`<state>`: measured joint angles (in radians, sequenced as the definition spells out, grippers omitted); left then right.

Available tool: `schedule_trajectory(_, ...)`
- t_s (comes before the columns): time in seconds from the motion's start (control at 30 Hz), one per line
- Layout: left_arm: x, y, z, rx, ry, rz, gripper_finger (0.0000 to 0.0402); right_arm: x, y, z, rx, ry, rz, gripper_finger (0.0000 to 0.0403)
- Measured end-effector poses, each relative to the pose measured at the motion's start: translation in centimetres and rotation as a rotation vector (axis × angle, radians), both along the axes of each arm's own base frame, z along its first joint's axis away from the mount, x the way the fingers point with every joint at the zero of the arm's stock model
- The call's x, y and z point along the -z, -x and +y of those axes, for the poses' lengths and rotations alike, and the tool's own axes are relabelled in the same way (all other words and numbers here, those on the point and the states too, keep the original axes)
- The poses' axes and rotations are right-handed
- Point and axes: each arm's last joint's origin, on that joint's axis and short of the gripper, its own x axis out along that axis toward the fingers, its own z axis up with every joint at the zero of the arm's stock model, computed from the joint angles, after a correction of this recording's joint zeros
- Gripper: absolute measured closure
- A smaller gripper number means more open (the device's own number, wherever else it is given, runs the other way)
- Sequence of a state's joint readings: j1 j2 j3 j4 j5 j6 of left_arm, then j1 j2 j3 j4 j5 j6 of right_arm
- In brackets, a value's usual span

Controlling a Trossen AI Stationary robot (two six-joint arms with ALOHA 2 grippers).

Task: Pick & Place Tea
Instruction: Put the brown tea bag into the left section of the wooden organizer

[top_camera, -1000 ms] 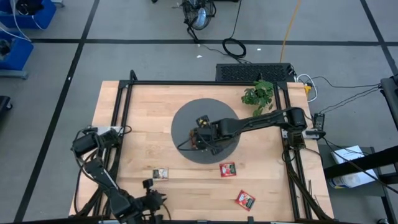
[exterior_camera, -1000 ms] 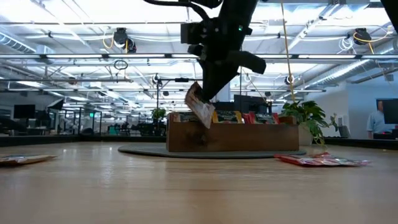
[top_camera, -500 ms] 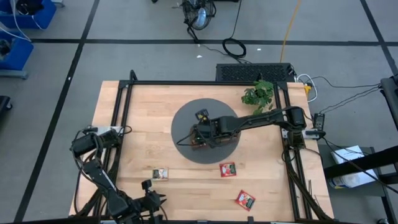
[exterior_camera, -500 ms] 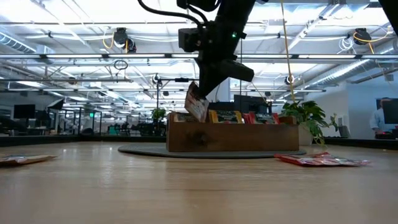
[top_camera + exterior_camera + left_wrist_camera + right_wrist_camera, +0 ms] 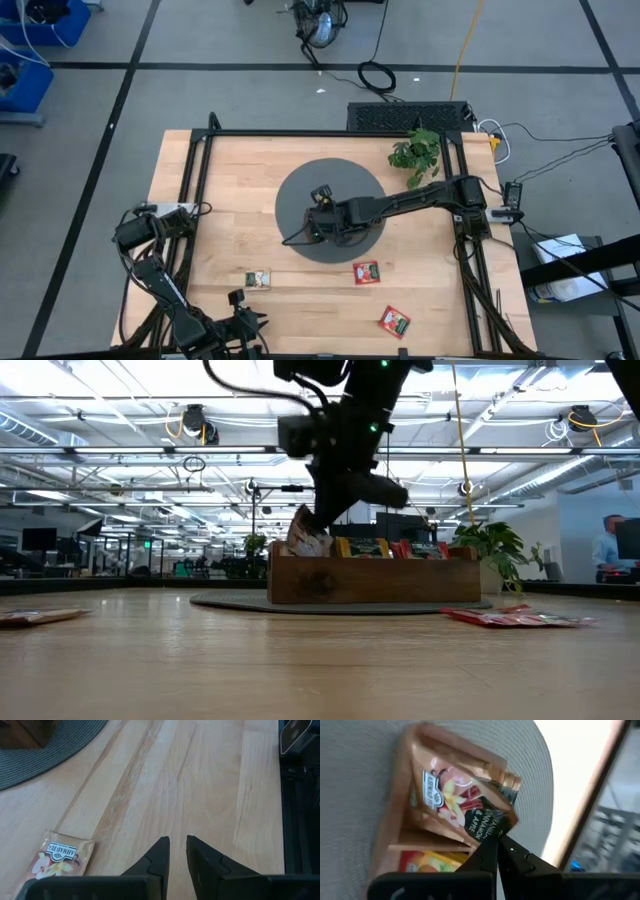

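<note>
While pinched, flat sachet (image 5: 452,800) (glossy) meets wooden tray (image 5: 372,582).

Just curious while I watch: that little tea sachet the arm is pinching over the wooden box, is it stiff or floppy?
Probably thin and a bit floppy: the tea sachet looks creased where the right gripper pinches one corner. Likely very light, since that corner hold carries it. Once released it should lean on edge, like the sachets already in the box.

Brown sachet (image 5: 452,802) tilted above tray's end compartment, red sachets (image 5: 366,272) on table
</note>
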<state>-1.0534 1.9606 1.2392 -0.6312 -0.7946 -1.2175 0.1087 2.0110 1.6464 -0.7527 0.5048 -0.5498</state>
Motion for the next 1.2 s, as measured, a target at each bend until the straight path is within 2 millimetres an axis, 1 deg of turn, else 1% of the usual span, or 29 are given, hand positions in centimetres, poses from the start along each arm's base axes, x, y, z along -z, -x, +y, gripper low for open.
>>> schedule_trajectory(0.1, 0.0, -0.2, 0.1, -0.006, -0.001, 0.000, 0.0330, 1.1, 0.0, 0.3, 0.010, 0.107, 0.049, 0.0403)
schedule_trajectory(0.23, 0.0, -0.6, 0.4, -0.014, -0.009, 0.004, 0.0330, 2.1, -0.3, 0.3, 0.026, 0.087, 0.054, 0.0403)
schedule_trajectory(0.3, 0.0, -0.8, 0.6, -0.012, -0.015, 0.009, 0.0330, 2.5, -0.4, 0.3, 0.026, 0.105, 0.064, 0.0403)
schedule_trajectory(0.5, 0.0, -1.0, 0.7, -0.008, -0.017, 0.019, 0.0330, 2.9, -0.7, 1.1, 0.012, 0.139, 0.046, 0.0403)
schedule_trajectory(0.63, 0.0, -1.0, 0.7, -0.003, -0.020, 0.023, 0.0330, 2.7, -0.7, 1.9, -0.016, 0.248, 0.048, 0.0403)
schedule_trajectory(0.73, 0.0, -1.0, 0.7, 0.001, -0.024, 0.025, 0.0330, 2.6, -0.7, 2.2, -0.024, 0.290, 0.045, 0.0403)
schedule_trajectory(1.0, 0.1, -1.0, 0.7, 0.001, -0.023, 0.026, 0.0330, 3.0, -0.7, 2.4, -0.026, 0.282, 0.046, 0.0403)
schedule_trajectory(1.2, 0.1, -1.0, 0.7, 0.001, -0.022, 0.026, 0.0330, 3.2, -0.8, 2.6, -0.053, 0.210, 0.058, 0.0403)
